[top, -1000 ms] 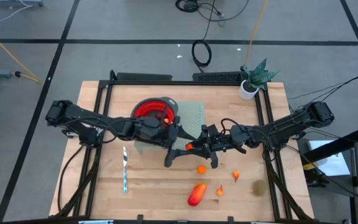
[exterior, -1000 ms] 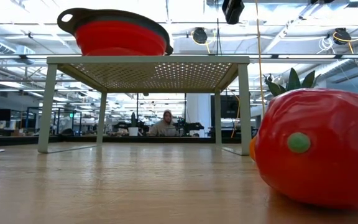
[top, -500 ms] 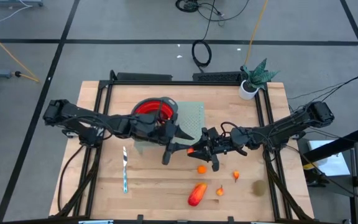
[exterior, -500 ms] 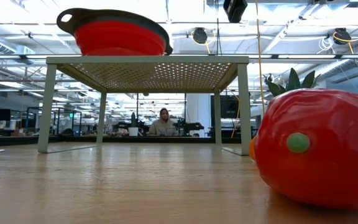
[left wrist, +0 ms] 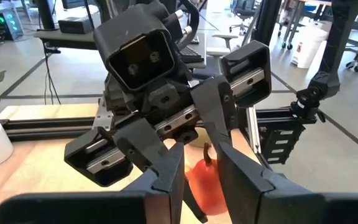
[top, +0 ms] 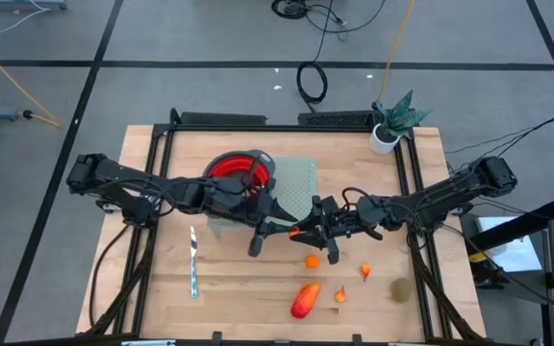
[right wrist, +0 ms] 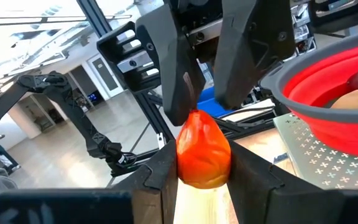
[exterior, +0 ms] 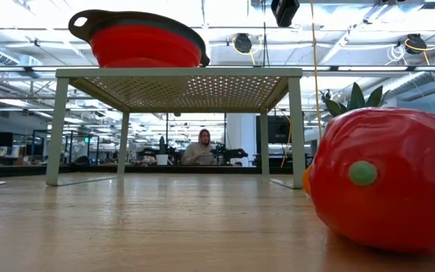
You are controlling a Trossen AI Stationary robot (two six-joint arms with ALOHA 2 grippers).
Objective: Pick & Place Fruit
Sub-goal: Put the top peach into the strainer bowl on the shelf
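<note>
A small orange-red fruit piece (right wrist: 204, 152) hangs in mid-air between my two grippers, in front of the green rack (top: 301, 178). My right gripper (top: 305, 232) reaches in from the table's right and is shut on it. My left gripper (top: 287, 227) comes from the left, facing the right one, and its fingers close on the same piece (left wrist: 205, 182). The red bowl (top: 239, 170) stands on the rack with fruit inside. More fruit lies on the table: an orange piece (top: 312, 260), a long red-orange one (top: 304, 300), two tiny orange ones and a brown-green oval (top: 402, 288). My left gripper has the fruit piece's narrow tip (right wrist: 195, 116) between its two fingers (right wrist: 180, 87), coming level from the table's left. The piece is clear of the table. My right gripper pinches the wider body of the piece (right wrist: 199, 169) between its two fingers (right wrist: 160, 180), coming level from the table's right. The tip points away toward the left gripper, and the piece is lifted clear of the table.
A silver knife (top: 193, 261) lies at the left front. A potted plant (top: 390, 123) stands at the far right corner. In the low view the big red fruit (exterior: 387, 177) fills the right foreground, and the bowl (exterior: 138, 38) sits on top of the rack (exterior: 180, 75).
My left gripper's fingers have drawn together around the orange-red piece that my right gripper keeps holding still in mid-air. The left gripper has shifted slightly toward the table's left. Nothing on the table has moved.
</note>
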